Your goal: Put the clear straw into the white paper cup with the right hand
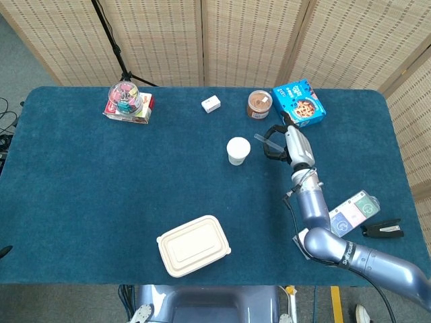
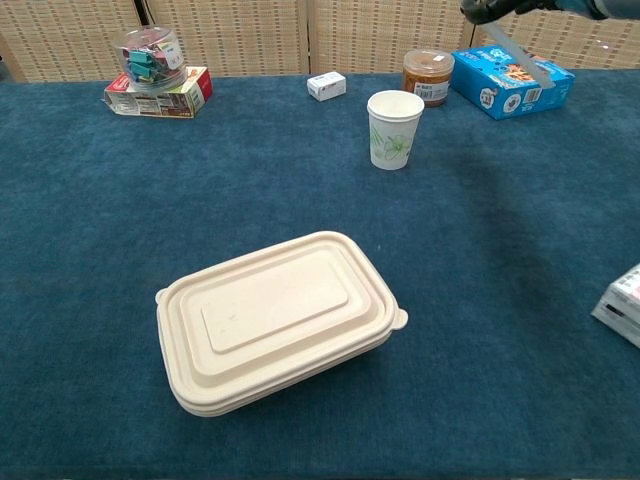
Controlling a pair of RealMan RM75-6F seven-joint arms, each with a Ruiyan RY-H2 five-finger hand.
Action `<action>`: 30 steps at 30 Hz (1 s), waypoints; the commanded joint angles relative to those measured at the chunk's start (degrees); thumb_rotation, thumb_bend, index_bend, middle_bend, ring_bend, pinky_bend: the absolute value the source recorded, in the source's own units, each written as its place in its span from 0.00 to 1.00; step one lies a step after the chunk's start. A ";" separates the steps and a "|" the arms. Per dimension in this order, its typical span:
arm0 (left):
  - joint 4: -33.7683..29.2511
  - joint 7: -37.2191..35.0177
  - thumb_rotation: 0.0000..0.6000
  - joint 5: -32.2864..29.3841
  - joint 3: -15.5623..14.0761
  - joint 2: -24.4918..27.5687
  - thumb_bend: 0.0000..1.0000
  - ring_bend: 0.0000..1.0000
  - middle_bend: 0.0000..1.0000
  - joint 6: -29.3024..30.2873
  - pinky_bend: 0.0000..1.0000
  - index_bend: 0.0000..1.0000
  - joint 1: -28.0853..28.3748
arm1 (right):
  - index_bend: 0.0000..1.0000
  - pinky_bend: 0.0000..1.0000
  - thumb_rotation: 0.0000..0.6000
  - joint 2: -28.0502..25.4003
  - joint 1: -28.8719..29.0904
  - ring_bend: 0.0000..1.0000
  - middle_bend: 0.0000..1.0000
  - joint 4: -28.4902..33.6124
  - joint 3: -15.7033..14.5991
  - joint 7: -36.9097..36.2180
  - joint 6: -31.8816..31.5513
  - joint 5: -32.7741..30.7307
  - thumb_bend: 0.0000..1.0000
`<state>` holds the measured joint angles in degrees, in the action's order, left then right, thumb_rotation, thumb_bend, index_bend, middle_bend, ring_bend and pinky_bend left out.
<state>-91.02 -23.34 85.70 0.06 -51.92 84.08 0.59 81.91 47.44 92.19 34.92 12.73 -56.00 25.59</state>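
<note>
Above blue table [image 1: 135, 182], right hand [image 1: 291, 143] grips clear straw [image 2: 522, 55], slanting down-right beside paper cup [image 1: 238, 150].

Woven screens [image 1: 249, 33] behind blue table [image 1: 101, 188]

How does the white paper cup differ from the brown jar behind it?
The white paper cup is open-topped and printed with green leaves; the brown jar is lidded, with a label. The cup stands taller and nearer, the jar squatter and further back. Both stand upright on the blue table.
</note>
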 commanded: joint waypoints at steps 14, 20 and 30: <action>-0.57 -1.32 1.00 -3.05 0.85 1.00 0.00 0.00 0.00 -3.98 0.00 0.00 1.52 | 0.56 0.00 1.00 7.28 11.48 0.00 0.00 -10.02 6.03 -4.88 1.07 -6.30 0.57; -0.39 -1.89 1.00 -3.02 0.86 1.14 0.00 0.00 0.00 -4.18 0.00 0.00 1.57 | 0.57 0.00 1.00 8.78 13.86 0.00 0.00 -11.77 7.96 -7.46 2.98 -8.14 0.57; 0.10 -3.05 1.00 -3.55 1.08 1.29 0.00 0.00 0.00 -4.68 0.00 0.00 1.68 | 0.57 0.00 1.00 10.94 13.05 0.00 0.00 -15.92 10.13 -18.71 10.99 -4.62 0.57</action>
<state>-90.94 -26.38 82.22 1.10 -50.64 79.48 2.22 92.06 60.98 77.53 44.19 -3.06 -47.15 19.77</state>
